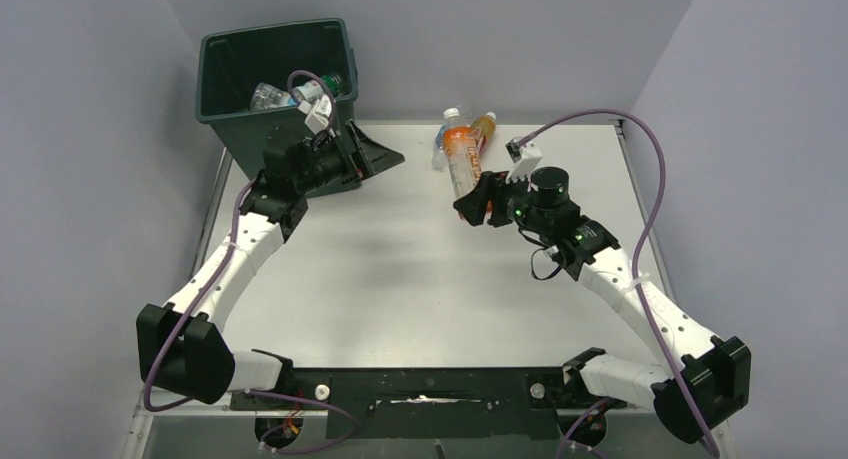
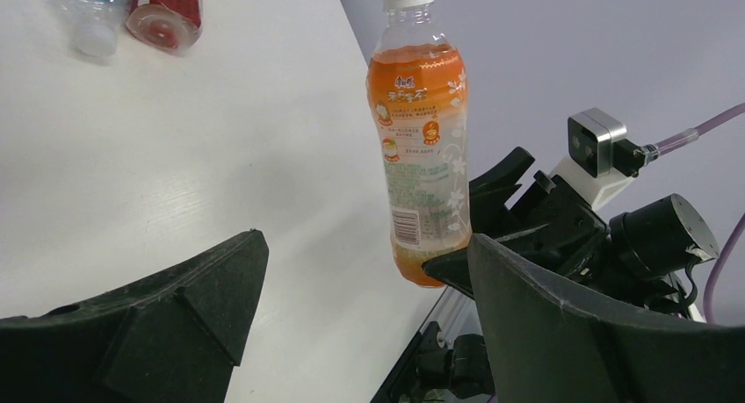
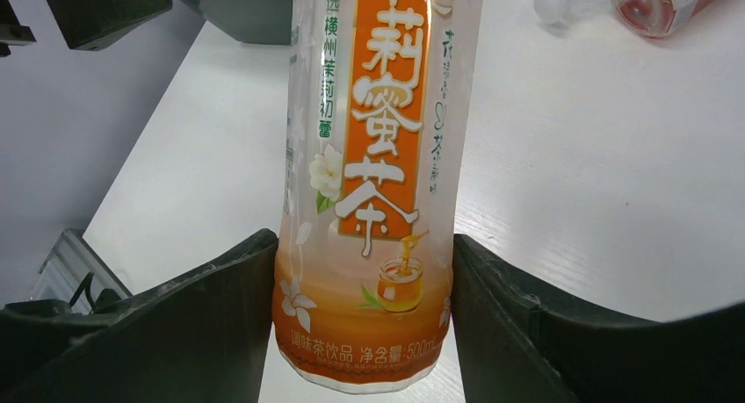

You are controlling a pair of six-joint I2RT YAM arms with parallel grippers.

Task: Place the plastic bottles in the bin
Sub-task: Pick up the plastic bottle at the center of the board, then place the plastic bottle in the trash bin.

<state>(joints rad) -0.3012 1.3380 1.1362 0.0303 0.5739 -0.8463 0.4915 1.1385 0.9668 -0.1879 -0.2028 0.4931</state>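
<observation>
Orange tea bottle (image 3: 369,183): white cap, clear shoulder, orange label panel with white characters, green side lettering, white flower print and a small amber honey-pot motif above an orange base band. Bin (image 1: 235,134), at 10 o'clock on the table (image 1: 400,269), is dark green all over; the table is plain white, and at its 12 o'clock edge lie a clear bottle (image 1: 441,144) with a blue label and an amber bottle (image 1: 484,129) with a red label. Left arm (image 1: 235,259) and right arm (image 1: 640,299): white shells, black joints, purple cables (image 1: 650,149); walls (image 1: 500,39) pale lilac-grey
</observation>
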